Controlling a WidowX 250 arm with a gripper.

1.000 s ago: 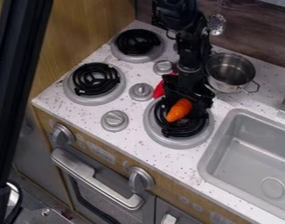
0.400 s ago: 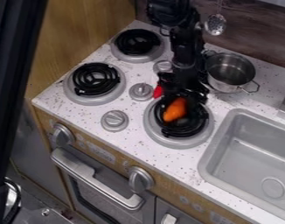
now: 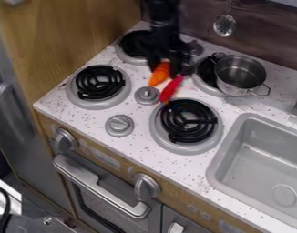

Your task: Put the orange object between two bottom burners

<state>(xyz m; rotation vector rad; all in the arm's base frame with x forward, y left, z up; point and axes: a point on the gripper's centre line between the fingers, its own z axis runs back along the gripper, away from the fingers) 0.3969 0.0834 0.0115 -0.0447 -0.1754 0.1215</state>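
Carried off the near right burner (image 3: 187, 121), the orange carrot (image 3: 159, 74) has moved far and left with the gripper (image 3: 165, 65), and the coils it covered now show. The fingers are pinching the carrot, whose lower end points near and left, over the middle of the stove among the four burners, just beyond a gray knob (image 3: 147, 95). More of the red thing (image 3: 171, 89) shows than before; it slants just right of that knob, its near end at the near right burner's far edge. Left of the knob is the near left burner (image 3: 99, 83); another knob (image 3: 119, 125) sits closer to the stove's front edge. Behind the gripper, the far left burner (image 3: 131, 45) is partly hidden by the arm. A metal pot (image 3: 240, 75) stands upright at the right side of the far right burner (image 3: 207, 73), overlapping it. Farther right and nearer is the gray sink (image 3: 260, 159), and a slotted spoon (image 3: 224, 25) hangs against the far wall.
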